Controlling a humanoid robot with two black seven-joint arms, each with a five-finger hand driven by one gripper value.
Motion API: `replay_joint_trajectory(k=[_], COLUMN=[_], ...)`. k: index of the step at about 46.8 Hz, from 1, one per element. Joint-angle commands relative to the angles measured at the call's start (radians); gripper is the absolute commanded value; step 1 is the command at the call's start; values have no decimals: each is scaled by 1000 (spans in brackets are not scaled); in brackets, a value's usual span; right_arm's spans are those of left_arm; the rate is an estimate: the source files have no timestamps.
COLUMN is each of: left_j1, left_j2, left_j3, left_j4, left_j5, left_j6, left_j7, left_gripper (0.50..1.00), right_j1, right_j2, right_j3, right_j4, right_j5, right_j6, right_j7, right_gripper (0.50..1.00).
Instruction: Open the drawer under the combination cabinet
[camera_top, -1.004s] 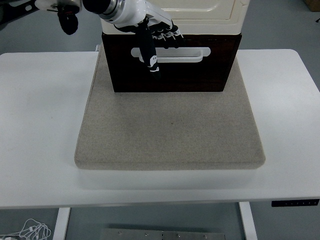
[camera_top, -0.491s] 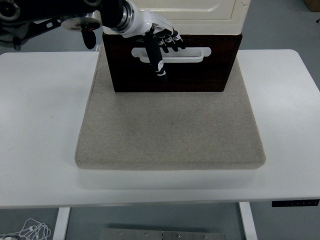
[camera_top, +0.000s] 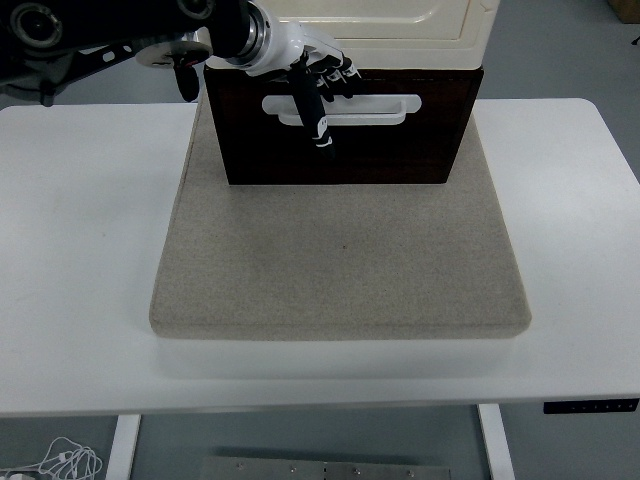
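One white table (camera_top: 90, 250); one grey-beige mat (camera_top: 340, 260) laid on it; one combination cabinet (camera_top: 400, 20), made up of one cream upper unit over one dark brown drawer (camera_top: 400, 150) fitted with one white slot handle (camera_top: 370, 110). One robot hand in view, the left hand (camera_top: 315, 75) (white-backed, with black fingers (camera_top: 318, 125) hanging across the handle; their exact number is hard to count from this height), on one black arm (camera_top: 110, 30) entering from the left edge. Below the table: two white legs (camera_top: 497, 440), one control panel (camera_top: 590, 405) on the front edge, and one bundle of white cable (camera_top: 60, 462) on the floor.
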Motion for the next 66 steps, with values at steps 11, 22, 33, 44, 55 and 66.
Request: replay_joint_trajectory(k=[11, 22, 33, 44, 55, 66], left_j1=[18, 18, 18, 19, 18, 19], left_j2=[-24, -33, -41, -41, -41, -40], left_j3=[0, 0, 0, 1, 0, 1], left_j4=[18, 27, 29, 31, 31, 32], left_j5=[9, 10, 12, 12, 12, 12], left_j6=[0, 0, -2, -2, -12, -12], left_j7=[-1, -2, -2, -2, -2, -2], left_gripper=[1000, 1000, 1000, 1000, 1000, 1000], right_j1=[0, 0, 0, 0, 0, 0], right_j2=[0, 0, 0, 0, 0, 0], right_j3=[0, 0, 0, 0, 0, 0], right_j4=[0, 0, 0, 0, 0, 0], right_j5=[0, 0, 0, 0, 0, 0], right_j6=[0, 0, 0, 0, 0, 0], right_j7=[0, 0, 0, 0, 0, 0], right_gripper=[926, 926, 926, 926, 926, 926])
